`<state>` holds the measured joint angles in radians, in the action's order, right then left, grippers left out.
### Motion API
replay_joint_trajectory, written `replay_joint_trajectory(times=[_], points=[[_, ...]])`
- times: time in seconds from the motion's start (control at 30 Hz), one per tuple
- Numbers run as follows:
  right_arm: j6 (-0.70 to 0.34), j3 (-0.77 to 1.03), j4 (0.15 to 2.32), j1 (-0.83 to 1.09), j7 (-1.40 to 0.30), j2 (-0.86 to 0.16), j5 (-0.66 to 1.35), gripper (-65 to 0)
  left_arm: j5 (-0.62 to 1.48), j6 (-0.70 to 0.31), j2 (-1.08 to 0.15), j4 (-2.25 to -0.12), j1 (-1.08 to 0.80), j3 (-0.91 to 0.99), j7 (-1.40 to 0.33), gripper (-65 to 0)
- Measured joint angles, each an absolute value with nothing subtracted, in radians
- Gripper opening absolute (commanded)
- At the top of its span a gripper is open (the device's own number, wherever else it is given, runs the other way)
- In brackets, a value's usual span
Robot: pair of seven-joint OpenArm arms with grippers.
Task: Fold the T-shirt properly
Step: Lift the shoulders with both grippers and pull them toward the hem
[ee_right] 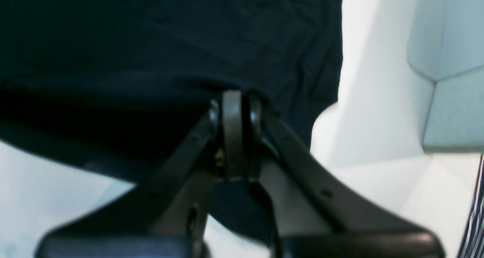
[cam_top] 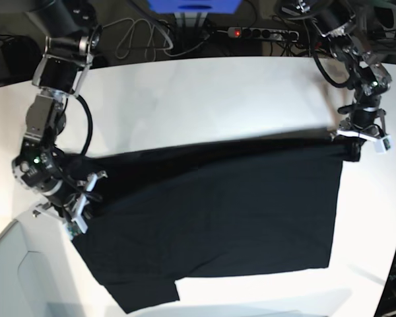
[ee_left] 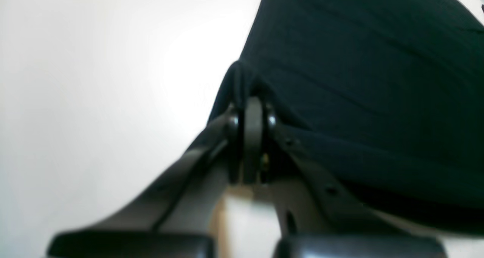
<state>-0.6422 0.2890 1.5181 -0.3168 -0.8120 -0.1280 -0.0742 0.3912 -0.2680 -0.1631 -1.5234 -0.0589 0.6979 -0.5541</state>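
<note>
Black T-shirt (cam_top: 231,211): print hidden, plain side up on white desk (cam_top: 198,99). L gripper (ee_left: 252,107) jaws pinching shirt edge; R gripper (ee_right: 232,99) likewise.

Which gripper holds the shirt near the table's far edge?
The left gripper, on the base view's right. The right gripper grips the T-shirt nearer the camera.

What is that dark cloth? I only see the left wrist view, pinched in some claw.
Observer: A black T-shirt, spread wide across a white table.
Operator: Is anything else holding it?
Observer: Yes, the right gripper is shut on another edge of it.
Operator: Where are the two claws?
Observer: At opposite ends of the shirt's upper edge, with the left gripper on the base view's right.
</note>
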Motion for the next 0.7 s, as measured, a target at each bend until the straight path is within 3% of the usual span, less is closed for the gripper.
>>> replay_joint_trajectory(times=[0.33, 0.7], points=[[-0.642, 0.277, 1.291, -0.413, -0.712, -0.197, -0.076, -64.9, 0.393, -0.270, -0.172, -1.506, -0.016, 0.667, -0.547, -65.0], [-0.642, 0.278, 1.276, -0.409, -0.699, -0.222, -0.075, -64.9, 0.393, -0.271, -0.183, -1.387, 0.113, 0.664, -0.554, -65.0]])
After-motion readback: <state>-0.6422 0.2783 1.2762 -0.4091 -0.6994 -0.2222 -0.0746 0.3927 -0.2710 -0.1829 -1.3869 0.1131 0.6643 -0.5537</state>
